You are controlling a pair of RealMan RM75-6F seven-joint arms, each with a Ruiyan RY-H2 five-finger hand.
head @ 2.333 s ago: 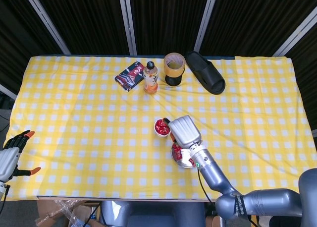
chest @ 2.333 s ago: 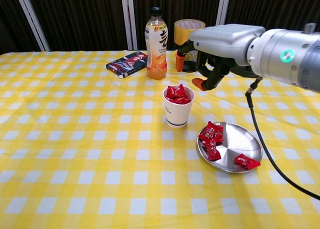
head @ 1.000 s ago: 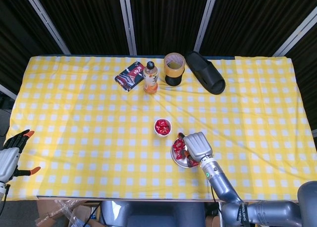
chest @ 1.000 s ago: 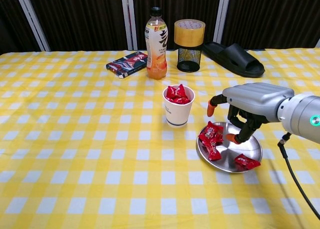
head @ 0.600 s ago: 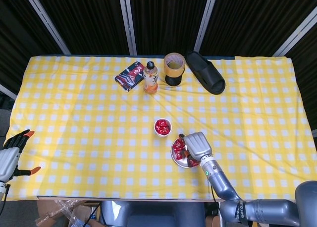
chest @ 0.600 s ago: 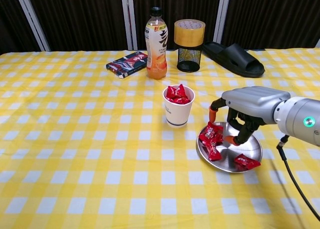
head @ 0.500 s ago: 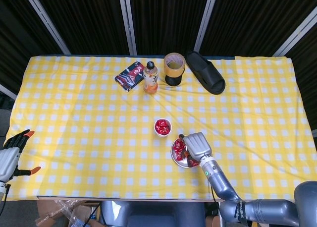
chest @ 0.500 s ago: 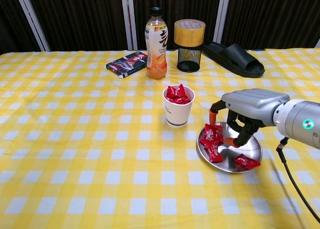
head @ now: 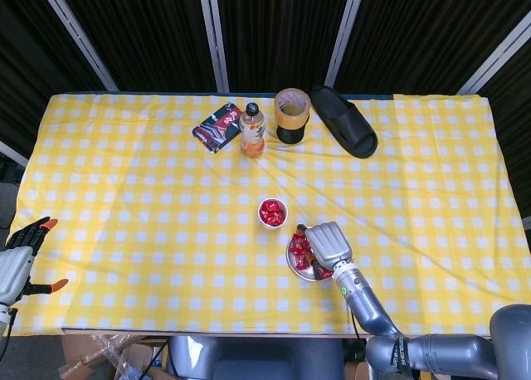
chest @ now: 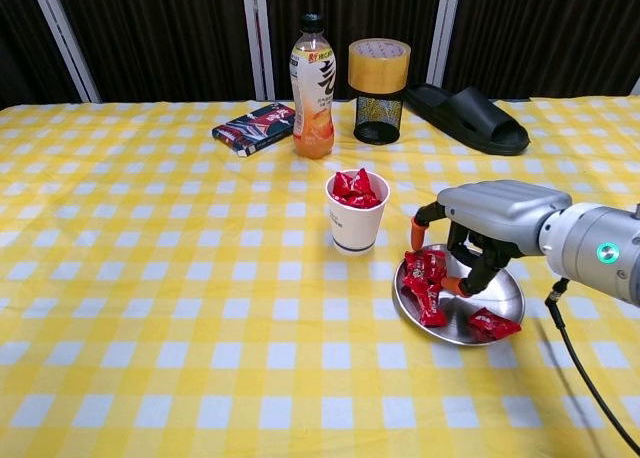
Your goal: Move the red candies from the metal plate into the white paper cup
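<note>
While the surface spreads wide under its yellow check cloth, the work sits near the middle of its front edge. The right hand hangs over the metal plate, fingers apart and curled downward with nothing visibly gripped; its orange fingertips bracket the cluster of red candies at the plate's left rim, just below and toward the cup side of the palm. One more candy lies apart at the plate's front edge. The white paper cup, already holding candies, stands just left of the plate. The left hand hovers spread and empty at the surface's front left corner, well apart, so the right is clearly nearer.
</note>
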